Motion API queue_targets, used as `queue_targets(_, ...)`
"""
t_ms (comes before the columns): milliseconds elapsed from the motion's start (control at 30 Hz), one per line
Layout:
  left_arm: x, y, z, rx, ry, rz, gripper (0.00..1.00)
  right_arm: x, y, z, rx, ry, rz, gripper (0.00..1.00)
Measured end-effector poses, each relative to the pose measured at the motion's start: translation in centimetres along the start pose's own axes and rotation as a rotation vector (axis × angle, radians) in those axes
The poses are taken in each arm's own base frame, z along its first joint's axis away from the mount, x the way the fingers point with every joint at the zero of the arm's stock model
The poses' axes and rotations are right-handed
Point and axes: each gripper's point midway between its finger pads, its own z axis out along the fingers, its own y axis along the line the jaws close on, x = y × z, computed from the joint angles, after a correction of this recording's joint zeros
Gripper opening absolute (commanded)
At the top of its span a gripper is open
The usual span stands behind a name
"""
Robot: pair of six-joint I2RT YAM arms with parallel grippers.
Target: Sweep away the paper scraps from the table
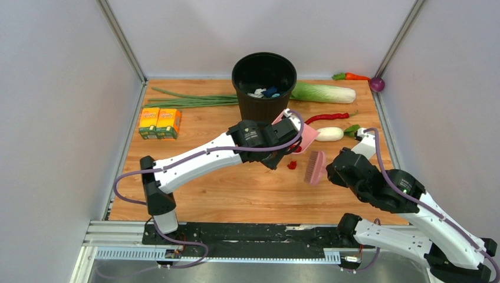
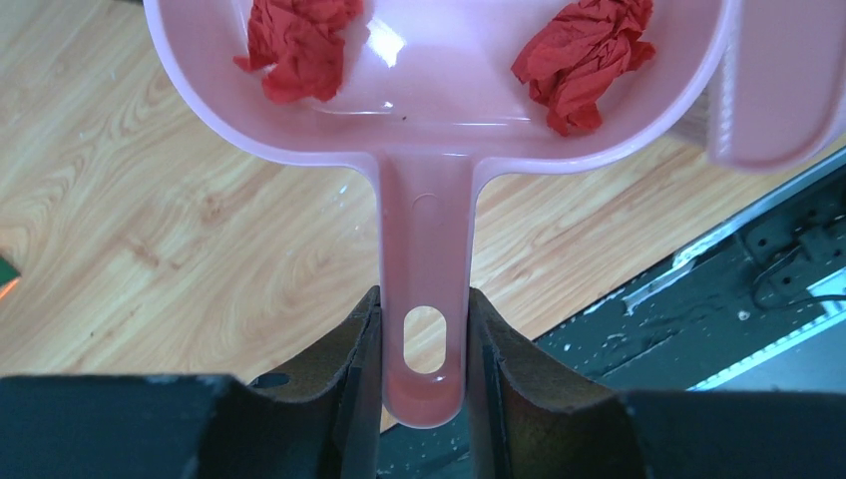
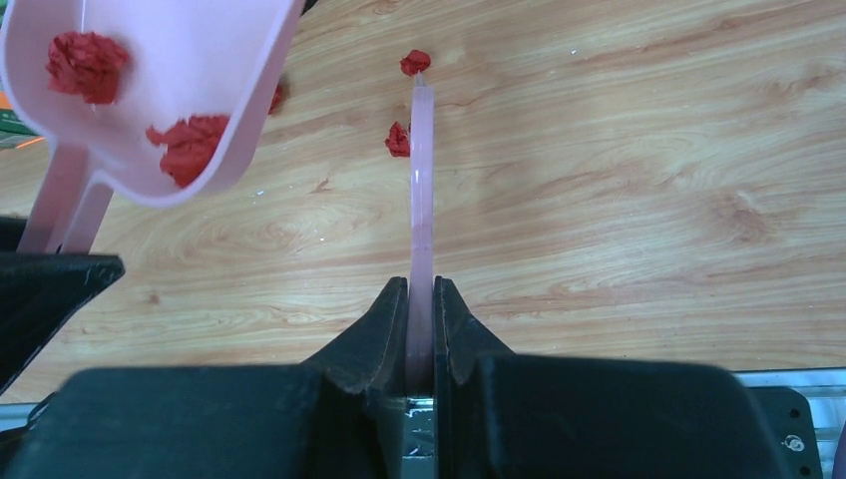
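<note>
Wood-grain surface [image 1: 200,153], grey walls, black bin [image 1: 263,112] at back centre. L arm reaches far fwd. Left tool [image 2: 423,311] is clamped on handle of pink dustpan [image 2: 439,100], one finger either side of the hang-hole. Pan looks lifted off the wood, just R-front of bin. Two red paper scraps [image 2: 584,55] lie inside pan near its back wall, one each side of handle line.

Right tool [image 3: 419,299] is closed tight on thin handle of pink brush [image 1: 315,167]. Brush is edge-on in wrist view, long axis pointing straight away from tool. Loose scraps [image 3: 398,138] on surface: one just L of brush shaft, one at its far tip, maybe a third half hidden by pan rim. From above, one bit shows just L of brush head, between brush and pan.

Key relation: leftovers lie brush-side, R arm nearer; pan is nearer bin than they are. Judgement: pan load goes to bin, behind-L of pan. Leftovers need a R-to-L sweep w/ pan set down.
</note>
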Motion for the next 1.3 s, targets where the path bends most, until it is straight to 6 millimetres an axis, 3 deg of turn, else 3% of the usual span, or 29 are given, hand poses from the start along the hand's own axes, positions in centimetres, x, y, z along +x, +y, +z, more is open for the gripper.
queue_targets(300, -5.8, -0.2, 0.2, 0.065, -0.060, -0.050, 0.00, 0.7, -0.4, -0.5, -0.034, 0.023, 0.048, 0.00)
queue_targets(700, -10.0, 2.7, 0.4, 0.149, -0.132, -0.164, 0.00, 1.6, -0.6, -0.7, -0.047, 0.055, 0.066, 0.00)
queue_targets(1300, -19.8, 7.8, -0.6, 0.447, -0.387, -0.531, 0.00, 2.5, 0.0, 0.0, -0.058, 0.079, 0.064, 0.00)
